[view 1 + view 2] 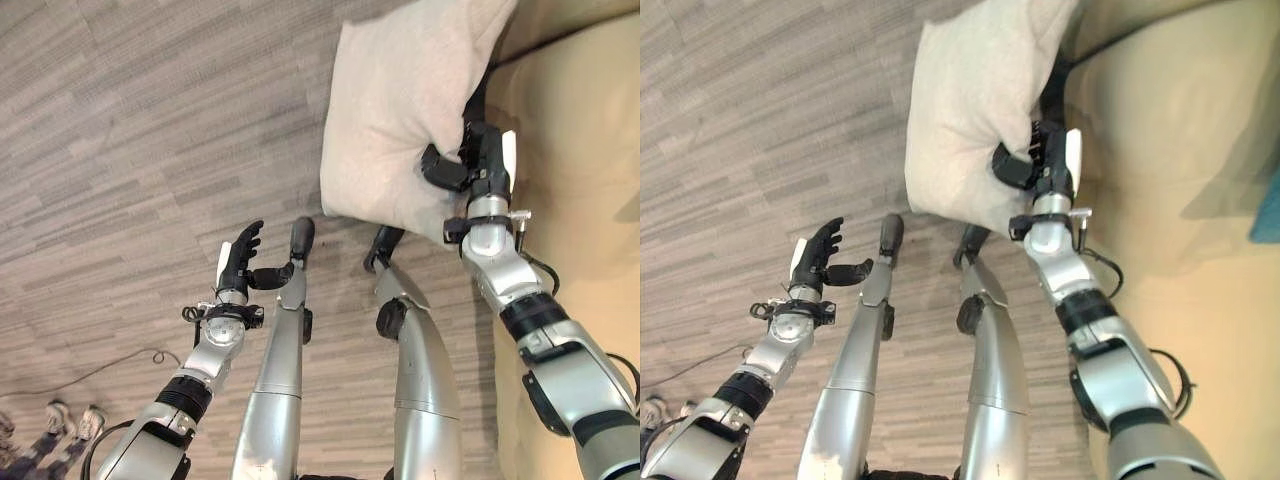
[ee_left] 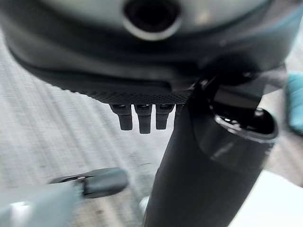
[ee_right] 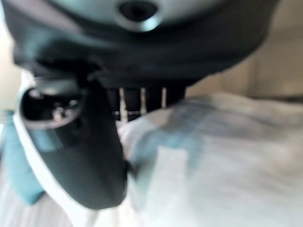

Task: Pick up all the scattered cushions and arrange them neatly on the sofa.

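A pale beige cushion [image 1: 400, 100] hangs in the air by the sofa [image 1: 580, 150], held at its lower right corner. My right hand [image 1: 478, 165] is shut on that corner, thumb on one side and fingers on the other; in the right wrist view the cushion's fabric [image 3: 222, 156] lies against the thumb [image 3: 80, 146]. My left hand [image 1: 240, 258] hovers over the floor at lower left, open with straight fingers and empty; its fingers [image 2: 139, 118] show straight in the left wrist view.
Grey wood-look floor [image 1: 130, 130] covers the left and middle. The tan sofa [image 1: 1200, 180] fills the right side. A teal cushion [image 1: 1268, 205] lies on the sofa at the right edge.
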`<state>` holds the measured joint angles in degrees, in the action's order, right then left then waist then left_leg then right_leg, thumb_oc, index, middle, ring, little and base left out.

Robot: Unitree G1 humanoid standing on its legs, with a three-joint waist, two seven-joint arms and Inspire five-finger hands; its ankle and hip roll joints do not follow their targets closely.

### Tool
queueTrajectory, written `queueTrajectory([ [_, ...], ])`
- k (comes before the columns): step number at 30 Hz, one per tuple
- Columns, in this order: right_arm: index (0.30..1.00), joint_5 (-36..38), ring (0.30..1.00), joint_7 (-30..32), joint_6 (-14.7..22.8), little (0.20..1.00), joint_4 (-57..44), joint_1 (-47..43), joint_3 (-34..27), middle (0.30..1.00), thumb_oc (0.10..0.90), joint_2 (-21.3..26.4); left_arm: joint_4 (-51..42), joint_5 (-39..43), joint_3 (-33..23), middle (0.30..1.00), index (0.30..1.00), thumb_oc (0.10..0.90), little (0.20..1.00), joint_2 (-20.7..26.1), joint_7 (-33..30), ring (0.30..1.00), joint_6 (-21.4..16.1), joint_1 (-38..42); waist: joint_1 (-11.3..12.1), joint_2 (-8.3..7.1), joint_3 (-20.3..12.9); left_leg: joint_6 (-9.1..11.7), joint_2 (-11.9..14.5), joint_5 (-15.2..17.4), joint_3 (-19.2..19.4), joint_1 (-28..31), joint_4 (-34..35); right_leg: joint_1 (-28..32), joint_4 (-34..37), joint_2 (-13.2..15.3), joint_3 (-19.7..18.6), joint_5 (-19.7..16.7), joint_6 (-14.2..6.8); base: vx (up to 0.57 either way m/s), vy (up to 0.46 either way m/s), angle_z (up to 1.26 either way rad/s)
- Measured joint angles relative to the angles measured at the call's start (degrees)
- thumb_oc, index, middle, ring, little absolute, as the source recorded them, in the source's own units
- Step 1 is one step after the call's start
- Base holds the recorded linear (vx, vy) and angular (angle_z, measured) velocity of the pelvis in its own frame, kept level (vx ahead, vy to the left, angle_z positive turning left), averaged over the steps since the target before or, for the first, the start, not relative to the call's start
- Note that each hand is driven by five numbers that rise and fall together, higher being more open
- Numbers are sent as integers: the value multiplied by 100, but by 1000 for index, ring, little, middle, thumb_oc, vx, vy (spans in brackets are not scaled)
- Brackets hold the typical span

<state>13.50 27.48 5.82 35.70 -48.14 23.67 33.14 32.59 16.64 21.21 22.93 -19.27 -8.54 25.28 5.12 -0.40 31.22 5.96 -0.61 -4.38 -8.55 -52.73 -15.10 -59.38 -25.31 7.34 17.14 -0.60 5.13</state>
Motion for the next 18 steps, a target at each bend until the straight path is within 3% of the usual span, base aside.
queueTrajectory([
  [3, 300, -558, 300, -63, -40, 300, -489, 483, -14, 300, 400, 243, -16, -59, -106, 900, 900, 800, 900, -58, 32, 900, 9, -122, -6, -41, -17, -91, -17, -25, -19, 555, 217, 579, 247, -9, 6, -33, -40, -20, 58, 2],
  [5, 300, -997, 300, -135, -96, 300, -974, 928, -57, 300, 400, 448, -212, -97, -256, 900, 900, 800, 900, -34, 49, 900, 7, -370, -67, -145, -63, -131, -27, -9, -13, 935, 324, 1002, 436, -19, 15, -70, -97, -13, 84, -2],
  [10, 300, -1599, 300, -352, -131, 300, -1461, 1687, -183, 300, 400, 423, -236, 141, -554, 900, 900, 800, 900, -92, 144, 900, -29, -833, -242, -479, -255, -275, -59, 79, 43, 1646, 472, 1771, 785, -42, -45, -142, -191, -23, 96, -7],
  [13, 300, -1944, 300, -650, -159, 300, -1655, 1986, -262, 300, 400, 522, -369, 591, -811, 900, 900, 800, 900, -207, 258, 900, 14, -1022, -251, -680, -85, -346, -91, 130, 189, 2305, 453, 2460, 902, -20, -99, -213, -211, -1, 91, -7],
  [17, 300, -2210, 300, -973, -154, 300, -2313, 2624, -616, 300, 400, 648, -565, 847, -916, 900, 900, 800, 900, -225, 388, 900, 11, -1280, -268, -748, -144, -465, -111, 195, 340, 3071, 721, 3221, 1311, -67, -249, -300, -399, 74, 133, -18],
  [18, 300, -2307, 300, -1122, -154, 300, -2426, 2749, -628, 300, 400, 740, -587, 945, -986, 900, 900, 800, 900, -277, 397, 900, 17, -1422, -263, -747, -170, -487, -102, 181, 463, 3563, 916, 3699, 1592, -113, -359, -415, -465, 103, 104, -40],
])
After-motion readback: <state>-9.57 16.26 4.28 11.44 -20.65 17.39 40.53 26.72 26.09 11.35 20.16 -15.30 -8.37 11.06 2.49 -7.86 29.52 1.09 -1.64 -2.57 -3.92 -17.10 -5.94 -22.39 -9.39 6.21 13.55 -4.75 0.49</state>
